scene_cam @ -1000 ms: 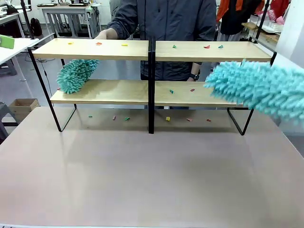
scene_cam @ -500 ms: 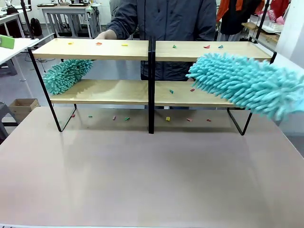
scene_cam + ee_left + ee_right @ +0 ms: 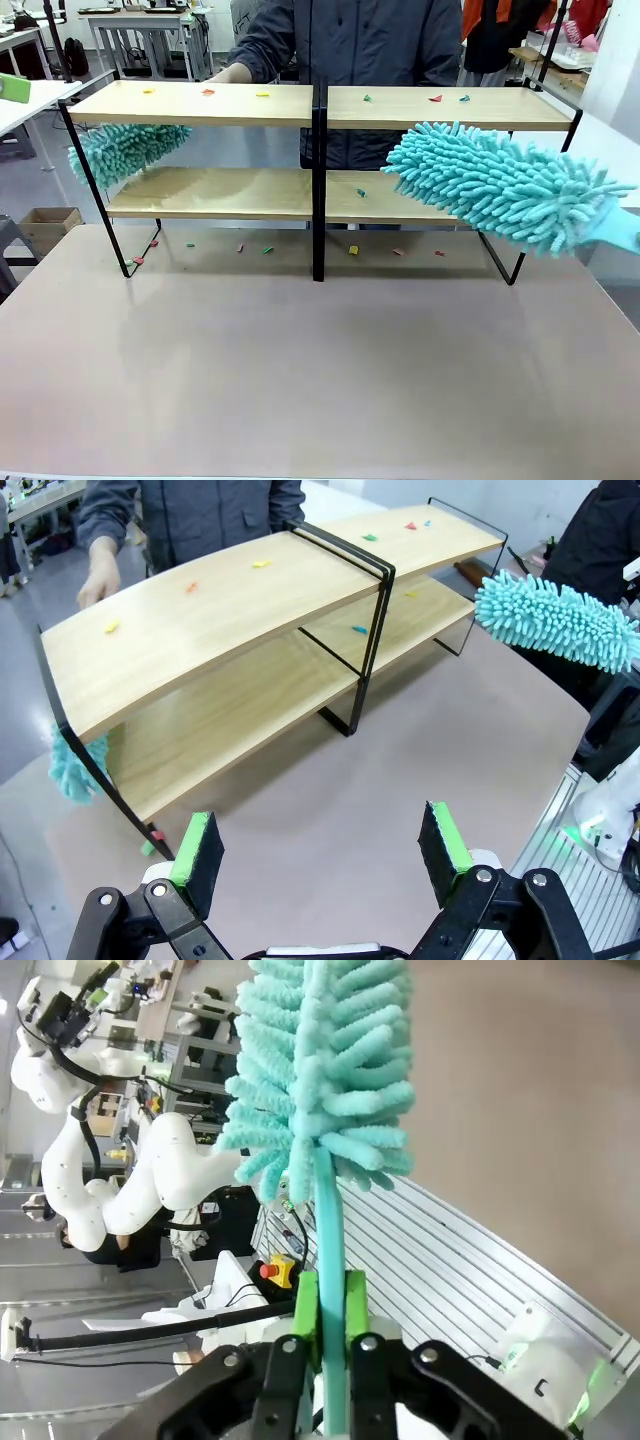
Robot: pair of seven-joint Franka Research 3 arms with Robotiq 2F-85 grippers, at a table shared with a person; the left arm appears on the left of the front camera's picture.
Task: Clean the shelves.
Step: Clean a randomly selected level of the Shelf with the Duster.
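While the smaller teal duster (image 3: pixel 118 150) pokes out past the left end of the shelves (image 3: pixel 190 104), between the two tiers, its handle is hidden, so who holds it cannot be told. A sweep from there would probably fling scraps off the board rather than gather them, and several bits (image 3: pixel 267 250) already lie on the worktop (image 3: pixel 300 380) under the rack. The left claw (image 3: pixel 320 842) hangs over the worktop in front of the rack, jaws wide and empty. It threatens little where it is, though a careless reach forward could knock the thin black frame. The shelves stand across the far part of the worktop, with a person (image 3: pixel 350 40) close behind and a hand (image 3: pixel 232 72) at the back edge of the upper left board, in the way of any pass along that tier. The centre post (image 3: pixel 318 180) could snag a duster crossing between halves. On the right, the large teal duster (image 3: pixel 500 185) slants toward the lower right board. The left wrist view puts its tip just off the rack's right end, seemingly clear of the boards. The right claw (image 3: pixel 330 1305) is clamped narrow on its slim handle (image 3: pixel 328 1220). With so long a head, a shove against post or frame could twist the handle in the grip or drag the light rack.
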